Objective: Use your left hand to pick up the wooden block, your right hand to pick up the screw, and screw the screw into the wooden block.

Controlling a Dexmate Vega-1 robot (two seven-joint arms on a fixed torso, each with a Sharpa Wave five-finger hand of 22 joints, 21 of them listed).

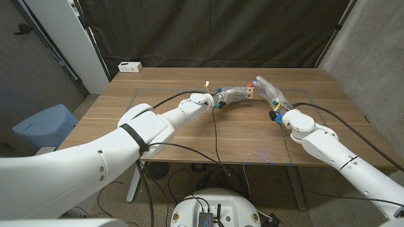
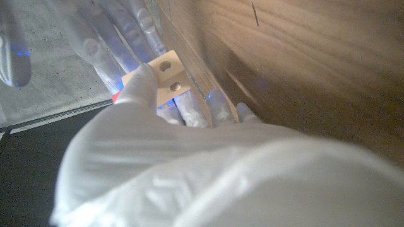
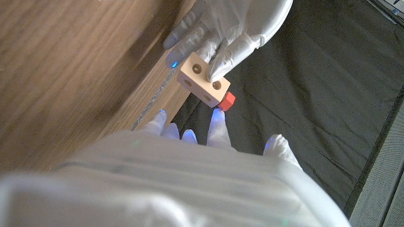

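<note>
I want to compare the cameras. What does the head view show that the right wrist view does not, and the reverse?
Head view alone: both white arms reaching over the wooden table, and a small white box at its far left corner.

Right wrist view alone: round holes in the faces of the wooden block, seen up close.

Both: the left hand holds the block, a red part sits at the block's end, and the right hand is beside it.

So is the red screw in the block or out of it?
In. The red screw sits against one face of the wooden block, which the left hand holds up; how deep, I cannot tell.
</note>
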